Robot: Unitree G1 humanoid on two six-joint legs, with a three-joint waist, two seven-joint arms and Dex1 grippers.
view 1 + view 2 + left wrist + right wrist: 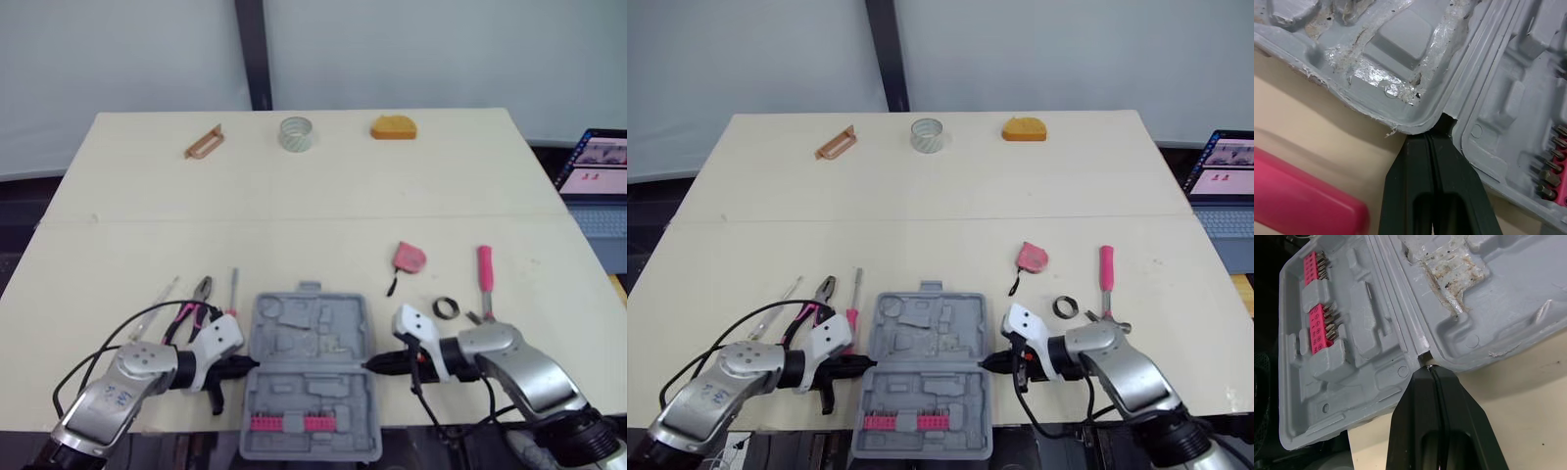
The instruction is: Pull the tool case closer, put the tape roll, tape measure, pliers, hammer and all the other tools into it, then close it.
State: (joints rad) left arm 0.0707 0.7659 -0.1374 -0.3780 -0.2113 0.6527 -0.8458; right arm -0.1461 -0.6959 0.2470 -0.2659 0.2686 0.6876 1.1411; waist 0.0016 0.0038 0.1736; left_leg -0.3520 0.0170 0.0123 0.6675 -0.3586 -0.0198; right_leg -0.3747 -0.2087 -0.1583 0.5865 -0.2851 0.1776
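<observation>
Pliers (199, 299) seen just left of tool case (323, 392); tape measure (409, 258), black ring (446, 307) and hammer (484, 274) laid to its right. Tape roll (295, 133) seen at far counter (323, 196) edge, well apart. Case laid open at near edge, between 2 grippers. Pink bit rows (1316, 330) and hinge notches shown close in wrist views. Left gripper (250, 365) and right gripper (370, 365) held low, fingers pressed together, tips set against case's hinge ends.

Eye views look down over the table (294, 186) — both wrist views sit close on the shared tool case (309, 392).
</observation>
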